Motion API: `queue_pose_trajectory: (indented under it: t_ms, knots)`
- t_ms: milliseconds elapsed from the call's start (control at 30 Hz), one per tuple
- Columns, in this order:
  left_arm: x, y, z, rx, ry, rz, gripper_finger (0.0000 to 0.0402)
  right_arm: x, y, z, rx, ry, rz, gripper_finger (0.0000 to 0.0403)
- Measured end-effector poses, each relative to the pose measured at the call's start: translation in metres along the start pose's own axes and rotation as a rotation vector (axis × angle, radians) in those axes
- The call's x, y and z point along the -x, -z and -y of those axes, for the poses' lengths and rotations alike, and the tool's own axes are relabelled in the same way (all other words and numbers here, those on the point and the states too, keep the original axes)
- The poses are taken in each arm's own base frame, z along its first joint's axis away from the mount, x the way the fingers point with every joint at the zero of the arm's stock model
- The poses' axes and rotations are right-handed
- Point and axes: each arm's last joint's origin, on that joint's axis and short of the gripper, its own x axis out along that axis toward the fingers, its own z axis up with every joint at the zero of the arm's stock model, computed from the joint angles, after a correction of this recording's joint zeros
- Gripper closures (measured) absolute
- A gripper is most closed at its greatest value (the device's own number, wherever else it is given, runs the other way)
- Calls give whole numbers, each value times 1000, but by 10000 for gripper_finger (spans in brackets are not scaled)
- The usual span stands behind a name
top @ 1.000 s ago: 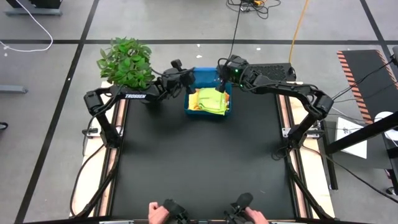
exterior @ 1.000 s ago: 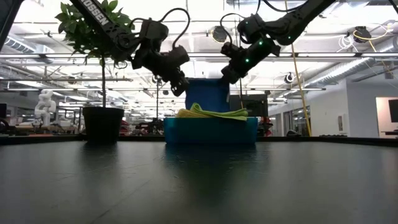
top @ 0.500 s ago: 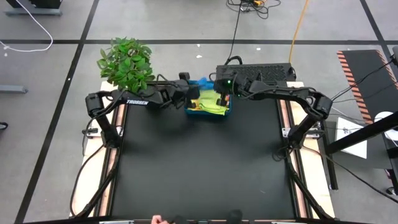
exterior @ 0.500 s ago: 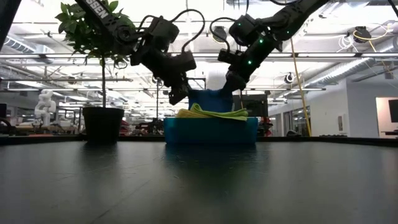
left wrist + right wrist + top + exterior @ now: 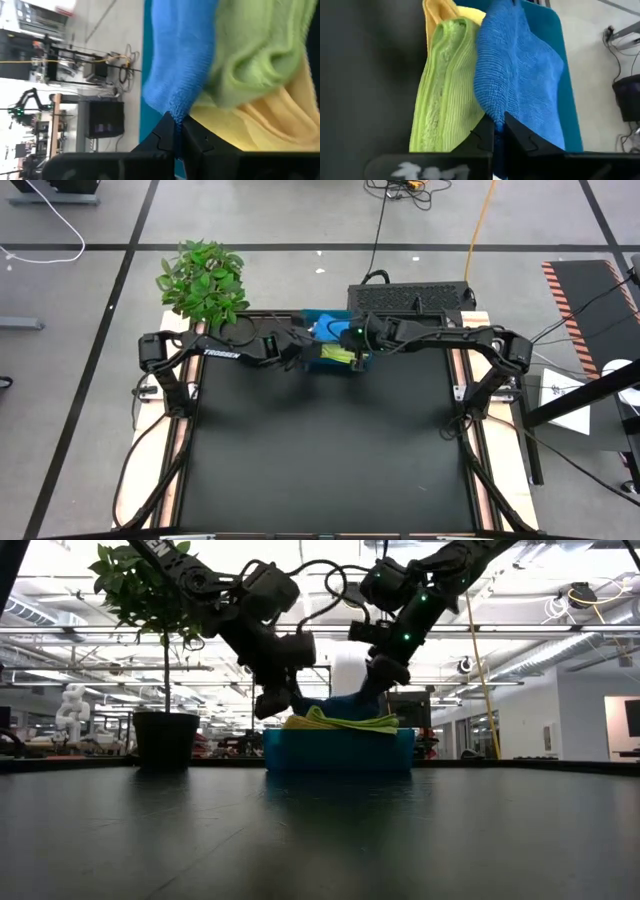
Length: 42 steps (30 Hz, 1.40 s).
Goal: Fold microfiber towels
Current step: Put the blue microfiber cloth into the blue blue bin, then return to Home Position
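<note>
Both over the teal tray (image 5: 338, 750) at the table's (image 5: 320, 460) far edge. Left pincer (image 5: 177, 131) clamped on a blue towel (image 5: 180, 55) corner, seen only in wrist views; right pincer (image 5: 499, 129) likewise pinching it. Lime green towel (image 5: 447, 90) and yellow towel (image 5: 272, 125) just beside, beneath the blue.

Visible towels, four: one blue microfiber cloth (image 5: 520, 75), one lime green microfiber cloth (image 5: 445, 90), one yellow microfiber cloth (image 5: 270, 125), one orange microfiber cloth. One rigid teal-blue rectangular tray (image 5: 340, 752). Two dark robot arms, one left gripper (image 5: 177, 131) and one right gripper (image 5: 499, 131). One leafy potted plant (image 5: 203, 280). One black tabletop (image 5: 320, 450).
</note>
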Motion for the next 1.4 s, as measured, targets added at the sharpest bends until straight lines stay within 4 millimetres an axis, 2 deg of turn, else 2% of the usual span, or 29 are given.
queue_pose_trajectory:
  t_ms: [200, 267, 467, 633, 833, 933, 1033, 1100, 1167, 1300, 1400]
  knots:
    - [1, 4, 6, -6, 67, -31, 393, -8, 14, -9, -21, -18, -19, 390]
    - [1, 5, 8, -1, 88, -29, 383, -10, 19, -12, -1, -26, -31, 380]
    - [12, -2, 7, -3, 80, -5, 313, -9, 24, -19, -10, -39, -66, 321]
    - [42, -10, -3, 31, 43, 5, 260, 8, 15, -22, -13, -33, -14, 262]
    - [95, -19, -20, 168, 29, 93, 231, 50, 3, -24, -5, 77, 53, 218]
    - [131, -22, -29, 285, 41, 180, 235, 79, 1, -25, -50, 84, 106, 212]
    - [171, -18, -38, 441, 179, 311, 251, 111, 0, -28, -190, 63, 181, 214]
    - [194, -10, -40, 523, 320, 397, 267, 131, 5, -36, -282, 10, 225, 218]
    - [212, 0, -35, 562, 412, 459, 285, 150, 14, -46, -294, -60, 282, 223]
    - [246, 27, -25, 607, 438, 556, 326, 186, 39, -64, -240, -145, 435, 234]
    - [267, 55, -16, 643, 437, 606, 360, 212, 61, -71, -262, -197, 631, 241]
